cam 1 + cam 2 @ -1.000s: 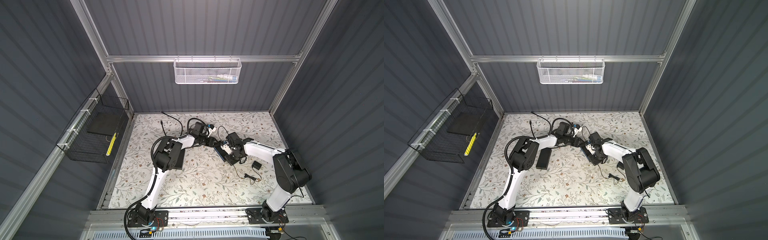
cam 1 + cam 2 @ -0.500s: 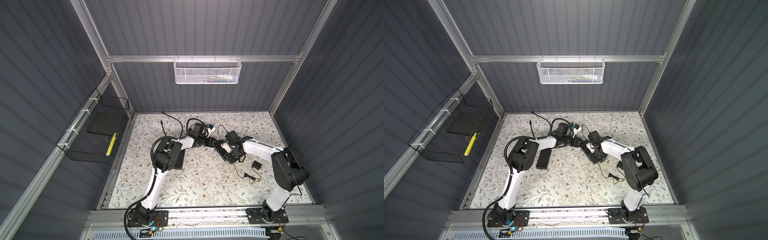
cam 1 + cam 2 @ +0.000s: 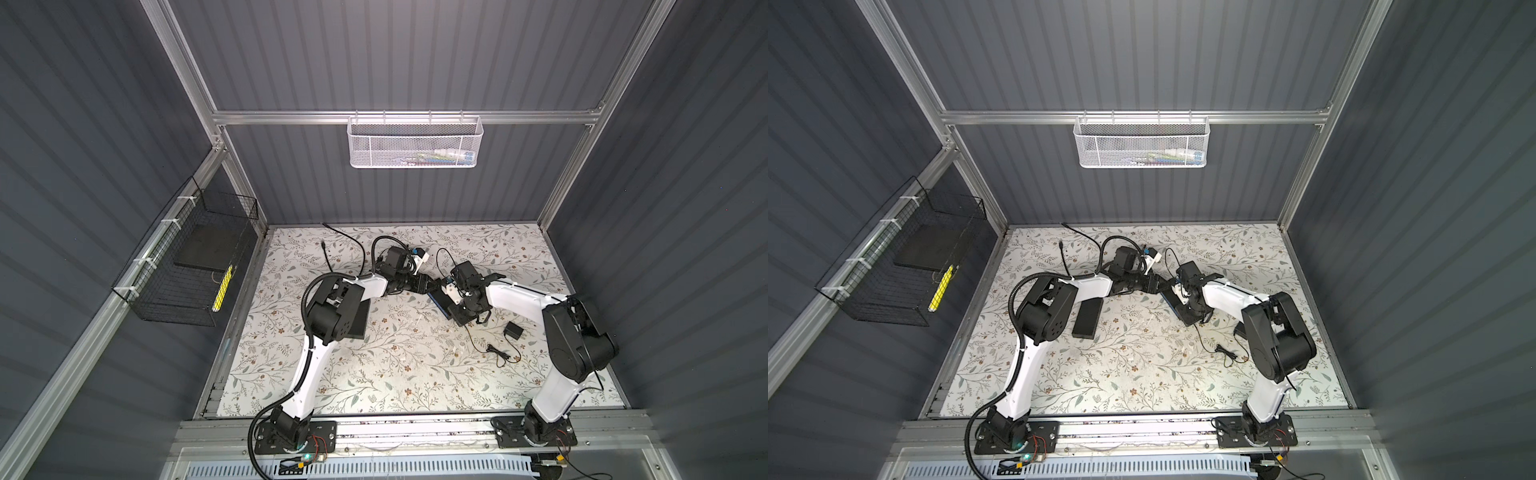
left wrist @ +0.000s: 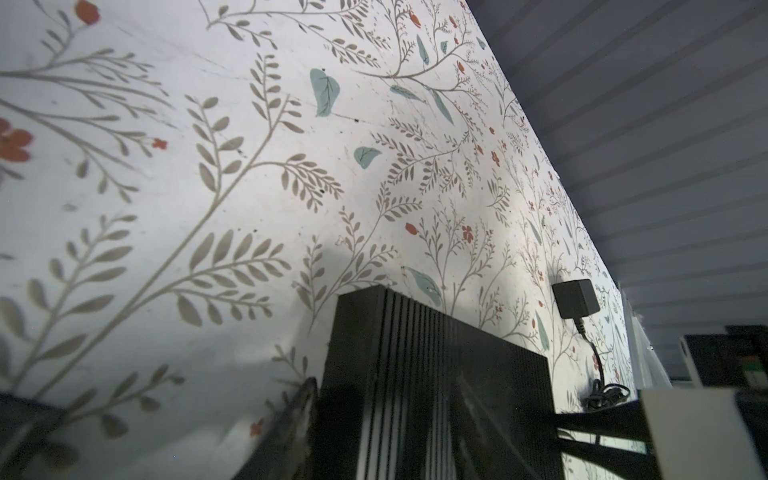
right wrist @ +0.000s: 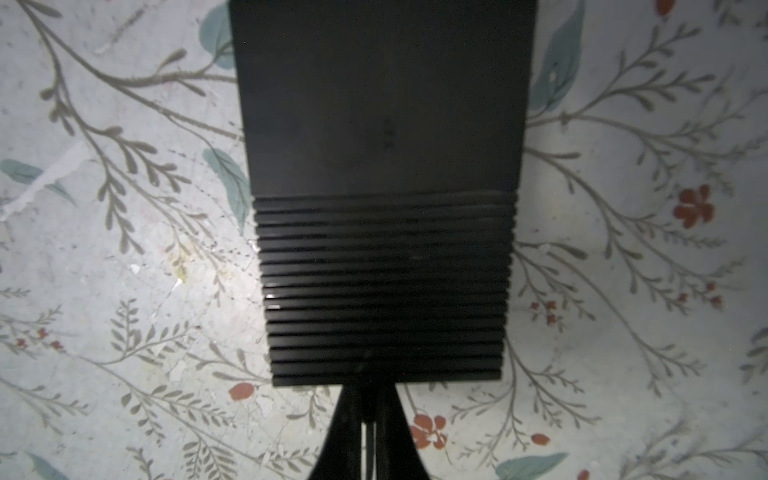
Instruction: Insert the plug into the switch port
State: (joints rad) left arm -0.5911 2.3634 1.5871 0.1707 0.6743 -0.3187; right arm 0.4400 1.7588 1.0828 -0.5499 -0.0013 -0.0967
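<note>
On the floral mat (image 3: 395, 374) everything's bunched around the switch (image 5: 382, 124), so I'll place stuff off that. Both arms reach in to it: the left arm (image 3: 374, 286) from its left, the right arm (image 3: 519, 297) from its right, and they nearly meet over it. A flat black block (image 3: 1086, 318) lies well off to the switch's left, partly under the left arm's elbow. The switch itself is a black box, ribbed on one half and smooth on the other, lying flat and angled across the mat.

The left gripper (image 3: 432, 284) is at the switch's back-wall end. In the left wrist view one finger (image 4: 297, 415) sits right beside the switch's side, and the other is in front of it, but I can't tell if it's clamping or just straddling. The right gripper (image 5: 366, 399) is at the ribbed end, fingers squeezed together with the tips at that edge.

The adapter (image 3: 513, 331) sits near the switch on the right arm's side, not touching it. Its thin cable (image 3: 478, 345) makes a small tangle by the adapter, then runs to the switch's corner nearest the arm bases, under the right gripper. The plug I can't make out. It's hidden where those fingers meet the switch, so no idea if it's pinched or in the port.
</note>
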